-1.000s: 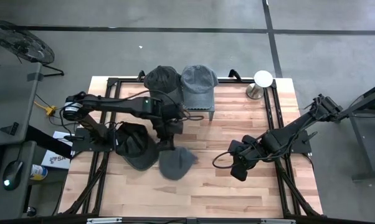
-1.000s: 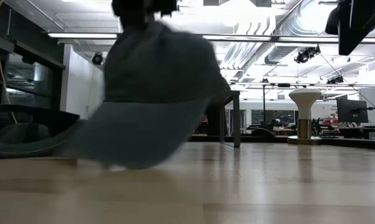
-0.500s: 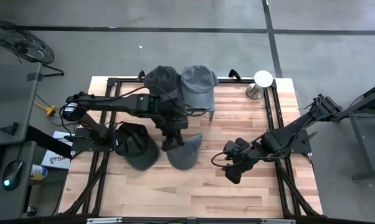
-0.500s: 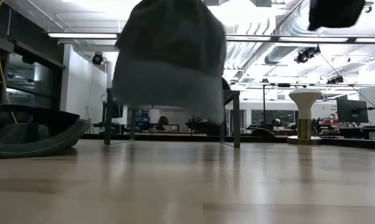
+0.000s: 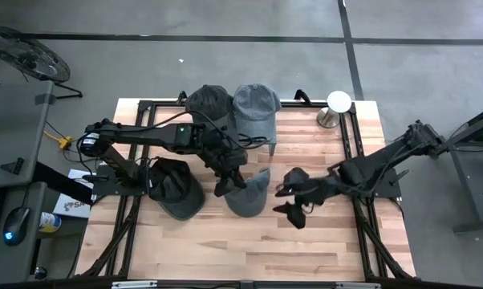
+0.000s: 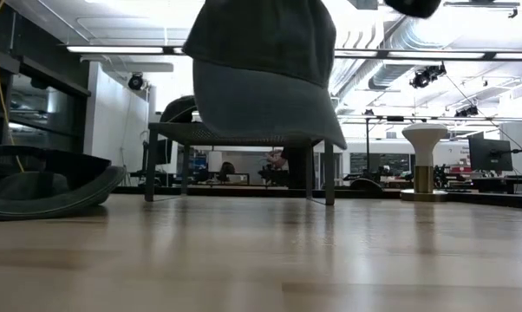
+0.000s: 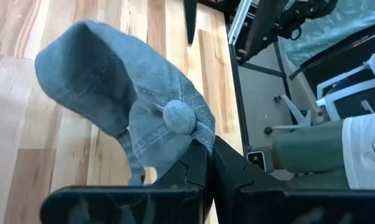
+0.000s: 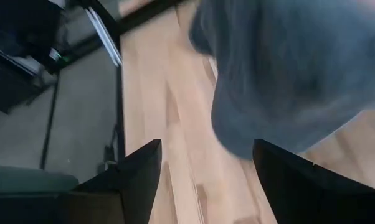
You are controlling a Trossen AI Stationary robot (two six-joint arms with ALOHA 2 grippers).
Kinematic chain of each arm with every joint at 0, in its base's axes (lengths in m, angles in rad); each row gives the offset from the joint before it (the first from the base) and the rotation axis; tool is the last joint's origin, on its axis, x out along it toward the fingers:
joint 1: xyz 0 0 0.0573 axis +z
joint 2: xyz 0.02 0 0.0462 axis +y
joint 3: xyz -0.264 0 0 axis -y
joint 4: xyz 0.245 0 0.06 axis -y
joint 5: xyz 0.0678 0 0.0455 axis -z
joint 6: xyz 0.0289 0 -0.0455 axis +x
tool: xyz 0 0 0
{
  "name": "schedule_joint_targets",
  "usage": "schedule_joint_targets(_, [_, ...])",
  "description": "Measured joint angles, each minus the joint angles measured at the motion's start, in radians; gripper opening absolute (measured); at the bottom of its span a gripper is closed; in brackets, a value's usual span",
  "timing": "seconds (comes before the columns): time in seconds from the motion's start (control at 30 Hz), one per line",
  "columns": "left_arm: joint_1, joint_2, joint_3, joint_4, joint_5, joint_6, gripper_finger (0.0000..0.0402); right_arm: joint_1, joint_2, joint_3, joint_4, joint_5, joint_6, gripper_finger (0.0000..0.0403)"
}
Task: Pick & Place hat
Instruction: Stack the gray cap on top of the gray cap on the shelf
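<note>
Hat (image 5: 249, 193) is hanging from my left gripper (image 5: 228, 181), lifted clear of the wooden table (image 5: 306, 249), just right of centre in the high view. My left fingers (image 7: 197, 168) are pinched fully together on the fabric beside the crown button, as the left wrist view shows. A second ago the hat was lower and further left, its brim brushing the table in the low view; now the grey cap (image 6: 265, 65) is filling the upper middle of that frame, well above the boards.

My right gripper (image 5: 292, 198) is sitting just right of the hat, fingers (image 8: 134, 171) spread wide and holding nothing. It is closer to centre than it was a second ago, and its wrist view is now facing the hat (image 8: 293, 68) at close range.

Elsewhere: a dark hat (image 5: 176, 187) is lying at left of centre, and two more hats (image 5: 233, 103) are sitting on the rack (image 5: 267, 144) at the top edge. A white stand (image 5: 337, 104) is at the upper right.
</note>
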Motion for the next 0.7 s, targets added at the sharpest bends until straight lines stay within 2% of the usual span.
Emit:
schedule_joint_targets(0.17, [0.0, 0.0, 0.0, 0.011, 0.001, -0.011, 0.0, -0.042, -0.085, 0.001, 0.041, 0.01, -0.128, 0.0245])
schedule_joint_targets(0.3, [0.0, 0.0, 0.0, 0.042, 0.005, -0.026, 0.0, -0.088, -0.102, 0.032, 0.063, 0.025, -0.258, 0.0245])
schedule_joint_targets(0.53, [0.0, 0.0, 0.0, 0.055, 0.011, -0.045, 0.0, -0.168, -0.034, 0.185, -0.031, 0.021, -0.524, 0.0245])
schedule_joint_targets(0.7, [0.0, 0.0, 0.0, 0.056, 0.036, -0.052, 0.0, -0.206, 0.057, 0.313, -0.167, -0.058, -0.661, 0.0245])
